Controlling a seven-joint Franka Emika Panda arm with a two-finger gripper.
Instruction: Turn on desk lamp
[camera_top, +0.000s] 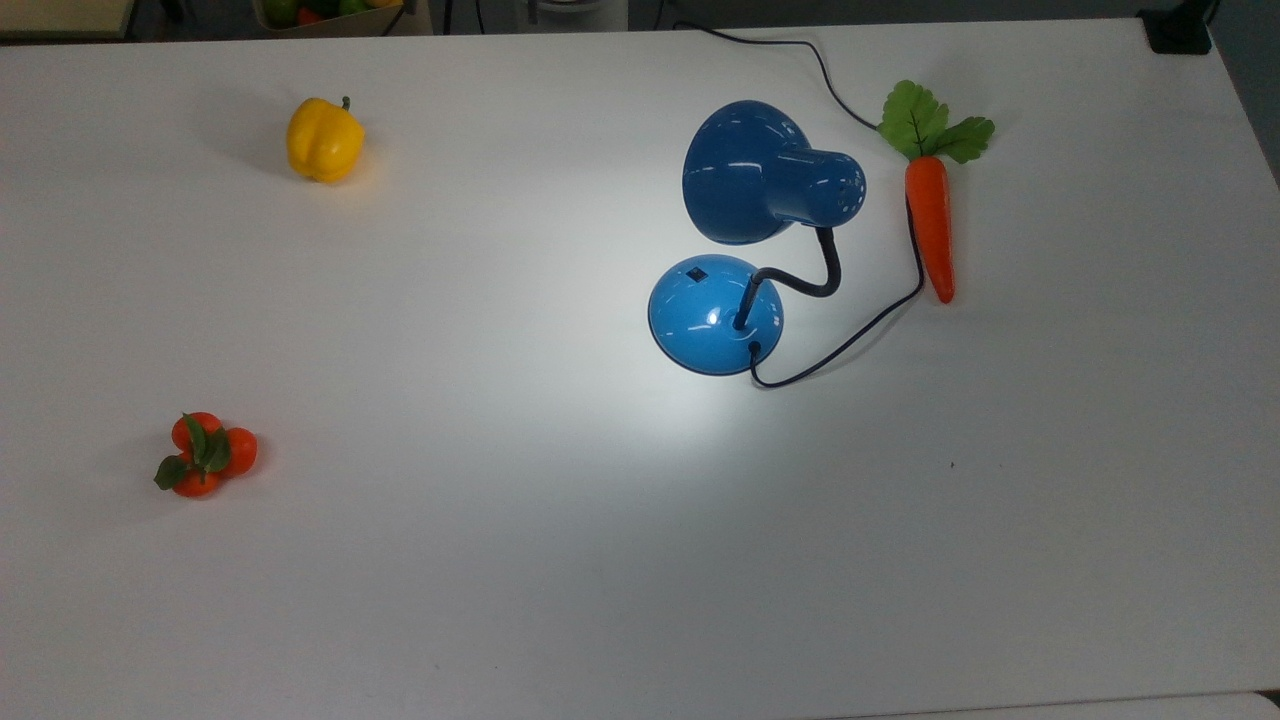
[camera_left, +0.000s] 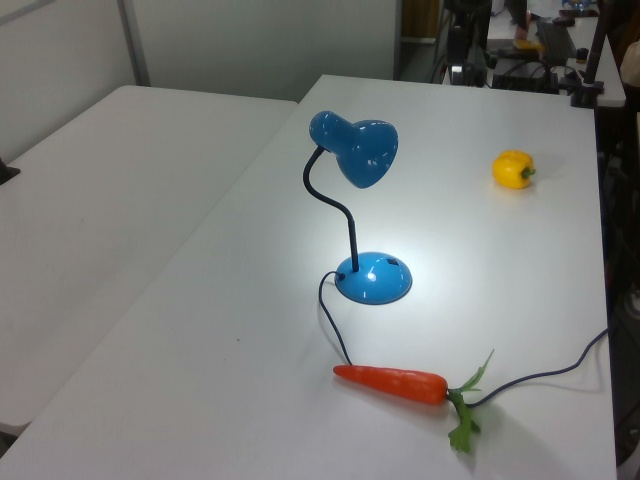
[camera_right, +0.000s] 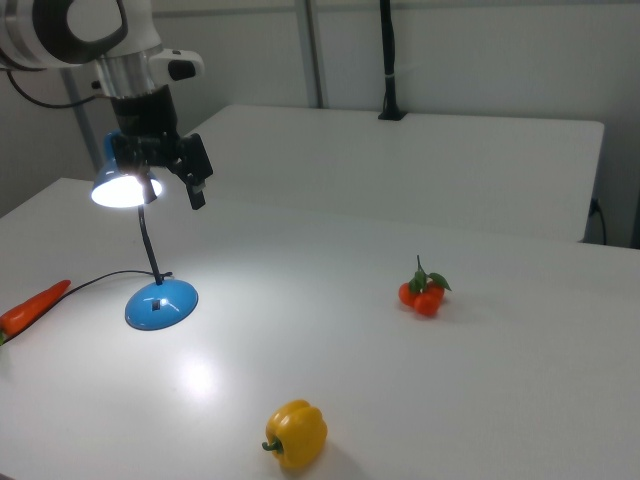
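a: top view — where does the task's thing stand?

b: the desk lamp (camera_top: 740, 240) stands on the white worktop (camera_top: 500, 560), near the middle, only slightly toward the top view's right edge. its small black switch (camera_top: 697, 272) sits on the round base, its cord (camera_top: 850, 340) loops toward the carrot (camera_top: 930, 225). a bright pool of light lies on the worktop around the base.

a: left view?

b: the dome shade (camera_left: 365, 150) hangs over the base (camera_left: 373, 278), light spread beneath it. the yellow pepper (camera_left: 513, 169) lies well apart, toward the far edge.

a: right view — the gripper?

b: the gripper (camera_right: 178, 170) hangs in the air just beside the glowing shade in the picture, touching nothing. the spread of the jaws cannot be told. the tangerines (camera_right: 424, 292) lie well apart.

a: which step is in hand?

b: judged from the glow, the lamp is already lit; the task looks complete. the next move likely calls only for keeping the arm clear of shade and neck.
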